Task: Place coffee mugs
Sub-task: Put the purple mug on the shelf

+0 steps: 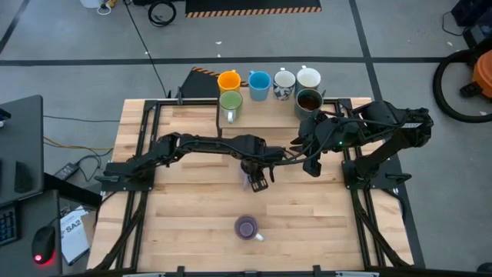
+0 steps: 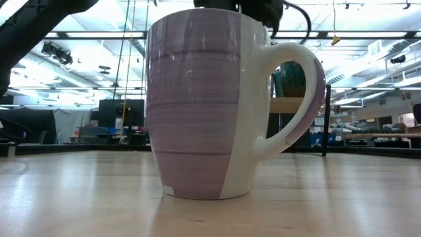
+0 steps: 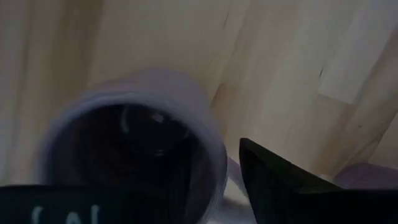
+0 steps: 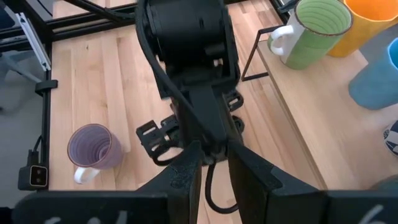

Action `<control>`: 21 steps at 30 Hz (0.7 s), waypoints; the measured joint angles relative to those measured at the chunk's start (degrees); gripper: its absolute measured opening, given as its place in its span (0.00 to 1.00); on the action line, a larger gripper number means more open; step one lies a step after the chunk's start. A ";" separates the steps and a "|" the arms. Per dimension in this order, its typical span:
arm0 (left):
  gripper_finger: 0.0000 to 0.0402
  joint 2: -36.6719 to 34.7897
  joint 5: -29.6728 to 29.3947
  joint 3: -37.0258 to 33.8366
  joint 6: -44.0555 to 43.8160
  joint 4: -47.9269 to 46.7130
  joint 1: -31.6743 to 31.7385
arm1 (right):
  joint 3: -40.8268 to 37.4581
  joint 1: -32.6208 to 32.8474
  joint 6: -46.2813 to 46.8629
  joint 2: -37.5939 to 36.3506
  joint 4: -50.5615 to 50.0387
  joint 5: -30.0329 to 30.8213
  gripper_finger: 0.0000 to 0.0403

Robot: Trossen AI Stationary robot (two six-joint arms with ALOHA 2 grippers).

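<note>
One lilac mug (image 1: 247, 228) stands upright on its base near the table's near edge; it fills the low view (image 2: 197, 105) and also shows in the right wrist view (image 4: 93, 149). A second lilac mug (image 3: 137, 143) sits under my left gripper (image 1: 258, 181) at the table's middle. Orange (image 1: 229, 80), blue (image 1: 259, 85), two white (image 1: 284, 83) (image 1: 308, 78), green (image 1: 231, 101) and dark brown (image 1: 309, 101) mugs stand along the far edge. My right gripper (image 1: 311, 165) hovers part open just right of the left gripper, touching nothing. My left gripper comes from above, pointing down at the second lilac mug's rim (image 3: 214, 165). One finger (image 3: 280, 186) stands outside the wall next to the pale handle (image 3: 231, 180); the other is lost in the dark interior. Whether the base rests on the table, I cannot tell.
A dark metal frame (image 1: 154, 115) runs around the wooden table top. The two arms nearly meet at the middle: the right wrist view looks straight at the left arm's wrist (image 4: 186, 56). Bare wood (image 1: 192, 223) lies to the left and right of the near lilac mug.
</note>
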 joint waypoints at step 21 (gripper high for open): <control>0.36 -17.36 -12.24 0.11 -0.09 -4.60 -4.61 | 0.00 -0.01 -1.53 0.15 0.51 1.06 0.21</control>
